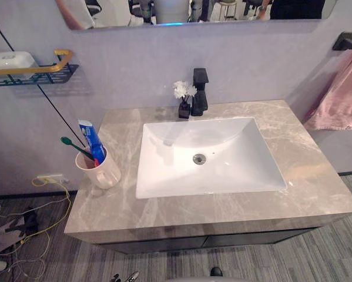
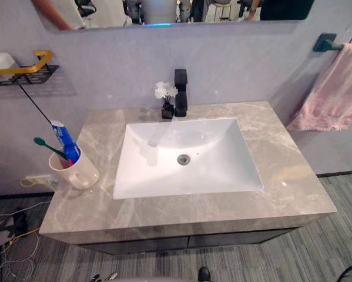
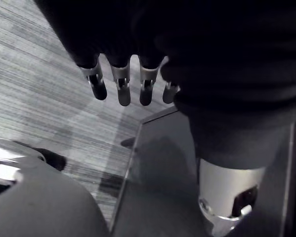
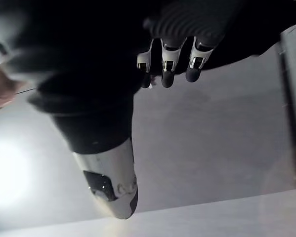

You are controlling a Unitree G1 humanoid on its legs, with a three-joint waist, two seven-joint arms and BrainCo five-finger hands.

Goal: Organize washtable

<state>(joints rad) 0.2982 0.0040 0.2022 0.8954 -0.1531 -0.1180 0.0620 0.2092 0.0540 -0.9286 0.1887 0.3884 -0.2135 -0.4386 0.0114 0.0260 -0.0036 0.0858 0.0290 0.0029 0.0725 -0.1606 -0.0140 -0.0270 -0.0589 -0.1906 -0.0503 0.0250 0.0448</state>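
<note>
On the left of the bench [image 1: 317,182], the cup [image 1: 100,171] already holds the toothbrush [image 1: 74,145] and toothpaste [image 1: 91,140], nothing stray by the sink [image 1: 164,167], so you're pretty much done, I'd say. Your left hand [image 3: 123,91] and right hand [image 4: 168,69] hang loose-fingered, holding nothing.

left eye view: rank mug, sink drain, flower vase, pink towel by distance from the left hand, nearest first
The left hand hangs low by the cabinet front.
1. mug, left, near front
2. sink drain, centre
3. flower vase, back edge
4. pink towel, far right wall
</note>
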